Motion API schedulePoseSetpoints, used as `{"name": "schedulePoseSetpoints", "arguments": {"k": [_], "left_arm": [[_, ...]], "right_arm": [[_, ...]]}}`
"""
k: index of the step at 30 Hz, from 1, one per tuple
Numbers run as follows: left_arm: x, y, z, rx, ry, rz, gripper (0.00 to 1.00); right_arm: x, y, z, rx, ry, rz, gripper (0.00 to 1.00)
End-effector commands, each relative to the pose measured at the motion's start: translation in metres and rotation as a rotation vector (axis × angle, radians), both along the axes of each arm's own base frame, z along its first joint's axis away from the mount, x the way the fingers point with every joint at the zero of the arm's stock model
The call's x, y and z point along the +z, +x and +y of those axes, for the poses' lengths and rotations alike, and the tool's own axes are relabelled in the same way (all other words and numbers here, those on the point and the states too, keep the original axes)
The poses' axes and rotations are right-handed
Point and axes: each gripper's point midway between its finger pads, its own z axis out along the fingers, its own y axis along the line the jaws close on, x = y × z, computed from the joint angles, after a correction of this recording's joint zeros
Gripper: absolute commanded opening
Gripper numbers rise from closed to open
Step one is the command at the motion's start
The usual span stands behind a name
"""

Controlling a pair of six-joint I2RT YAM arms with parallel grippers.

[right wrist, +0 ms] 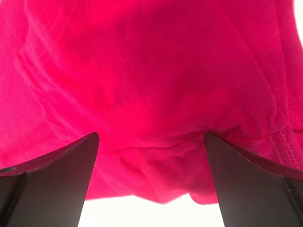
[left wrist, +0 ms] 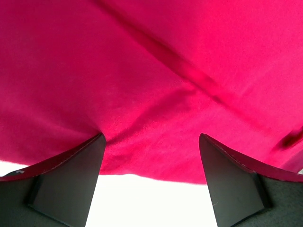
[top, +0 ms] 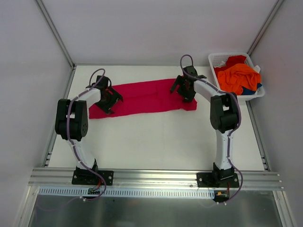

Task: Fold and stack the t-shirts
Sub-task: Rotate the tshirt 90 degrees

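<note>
A: We read this as a fold in progress. To do it well, we lift both ends level and keep the magenta t-shirt taut across mid-table.

B: Left gripper and right gripper: fingers spread wide, cloth bunched between them, touching; neither looks clamped. Farther off, the orange t-shirt waits in the white basket.

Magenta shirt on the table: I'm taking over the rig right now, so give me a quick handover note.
Left gripper: open, fingers spread over the magenta shirt at its left end.
Right gripper: open, over its right end.
Shirt lies as a long strip across the table.
Orange shirt, with red and blue cloth, is in the white basket.
Nothing stacked; magenta fold unfinished, the rest untouched.
</note>
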Motion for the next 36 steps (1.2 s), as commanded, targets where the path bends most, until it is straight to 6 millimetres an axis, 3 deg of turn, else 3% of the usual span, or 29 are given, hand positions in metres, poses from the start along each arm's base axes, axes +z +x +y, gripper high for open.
{"name": "schedulePoseSetpoints", "arguments": {"k": [1,5,6,7,9,15,18,20,22,23,25,26,30,33,36], "left_arm": [[-0.031,-0.091,-0.024,-0.032,0.028,0.253,0.82],[-0.030,-0.133,-0.043,-0.031,0.033,0.281,0.83],[-0.028,-0.139,-0.048,-0.037,0.030,0.283,0.82],[-0.028,-0.145,-0.053,-0.042,0.028,0.285,0.82],[-0.025,-0.163,-0.073,-0.068,0.020,0.291,0.83],[-0.029,-0.205,-0.118,-0.197,0.025,0.326,0.83],[-0.030,-0.212,-0.133,-0.274,0.038,0.323,0.83],[-0.019,-0.202,-0.146,-0.348,0.041,0.266,0.82],[-0.001,-0.192,-0.160,-0.427,0.027,0.192,0.82],[0.015,-0.188,-0.163,-0.453,0.016,0.143,0.82],[0.037,-0.181,-0.164,-0.509,0.023,0.066,0.84],[0.054,-0.176,-0.158,-0.540,0.042,0.000,0.85],[0.082,-0.172,-0.142,-0.587,0.047,-0.095,0.86],[0.079,-0.170,-0.118,-0.618,0.084,-0.111,0.87],[0.071,-0.170,-0.101,-0.652,0.105,-0.102,0.87]], "right_arm": [[-0.026,0.003,-0.013,0.051,-0.095,0.060,1.00],[-0.025,0.022,-0.003,0.104,-0.074,0.041,1.00],[-0.037,0.024,-0.001,0.126,-0.075,0.061,0.99],[-0.027,0.036,0.006,0.136,-0.055,0.041,0.99],[-0.026,0.057,0.022,0.177,-0.016,0.013,0.99],[-0.025,0.084,0.060,0.251,-0.003,-0.069,1.00],[-0.020,0.095,0.084,0.280,0.066,-0.139,1.00],[-0.007,0.107,0.101,0.288,0.137,-0.204,0.99],[0.016,0.108,0.116,0.316,0.208,-0.228,0.99],[0.043,0.112,0.119,0.338,0.219,-0.283,0.99],[0.078,0.114,0.119,0.358,0.216,-0.352,0.99],[0.112,0.112,0.113,0.361,0.196,-0.411,1.00],[0.180,0.096,0.090,0.302,0.145,-0.493,0.99],[0.201,0.078,0.084,0.275,0.144,-0.499,1.00],[0.172,0.058,0.084,0.282,0.100,-0.390,0.99]]}}
